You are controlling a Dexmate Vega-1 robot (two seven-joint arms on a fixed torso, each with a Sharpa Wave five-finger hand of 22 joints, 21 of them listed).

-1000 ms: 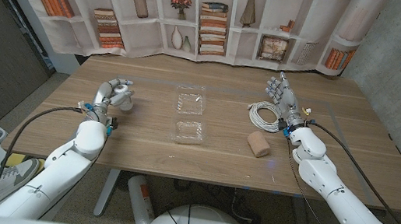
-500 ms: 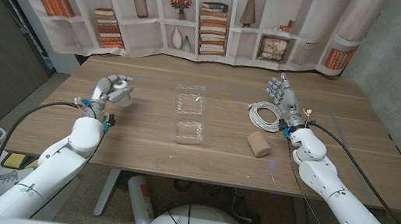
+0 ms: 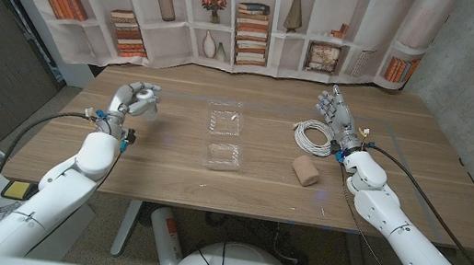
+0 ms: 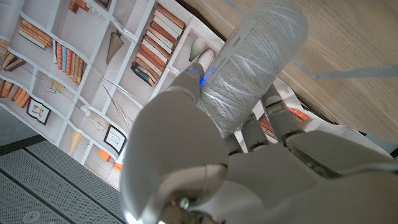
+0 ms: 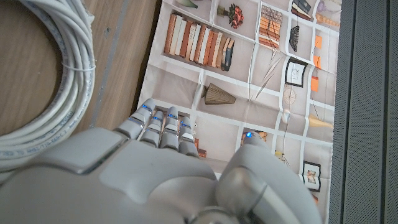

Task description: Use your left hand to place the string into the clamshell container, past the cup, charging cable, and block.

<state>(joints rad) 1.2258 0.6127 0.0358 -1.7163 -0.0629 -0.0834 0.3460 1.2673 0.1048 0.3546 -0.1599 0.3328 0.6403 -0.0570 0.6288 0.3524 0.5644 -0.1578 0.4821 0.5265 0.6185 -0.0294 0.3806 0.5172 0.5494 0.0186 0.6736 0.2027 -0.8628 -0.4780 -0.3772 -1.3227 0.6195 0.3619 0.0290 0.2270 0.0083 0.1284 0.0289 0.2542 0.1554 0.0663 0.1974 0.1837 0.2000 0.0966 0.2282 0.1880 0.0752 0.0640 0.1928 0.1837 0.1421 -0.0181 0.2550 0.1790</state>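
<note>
The left robot hand (image 3: 135,100) holds the spool of string (image 4: 252,68), its fingers (image 4: 186,93) wrapped around the upper part of the roll so that the pale wound lower part stands out below them. In the head view the spool sits raised in that hand above the left part of the surface (image 3: 166,174), its long axis running roughly across the fingers. The open clamshell container (image 3: 224,135) lies to the robot's right of this hand, near the middle of the surface, its two clear halves one behind the other. The left hand is plainly the nearer one to it. No cup is visible in the path. The left arm reaches forward from the bottom corner, elbow bent, wrist lifted. The next move looks like a little more lift. The right robot hand (image 3: 337,117) stands with fingers apart, holding nothing, just beside the coiled white cable (image 3: 313,137); the tan block (image 3: 306,170) lies nearer the robot.
</note>
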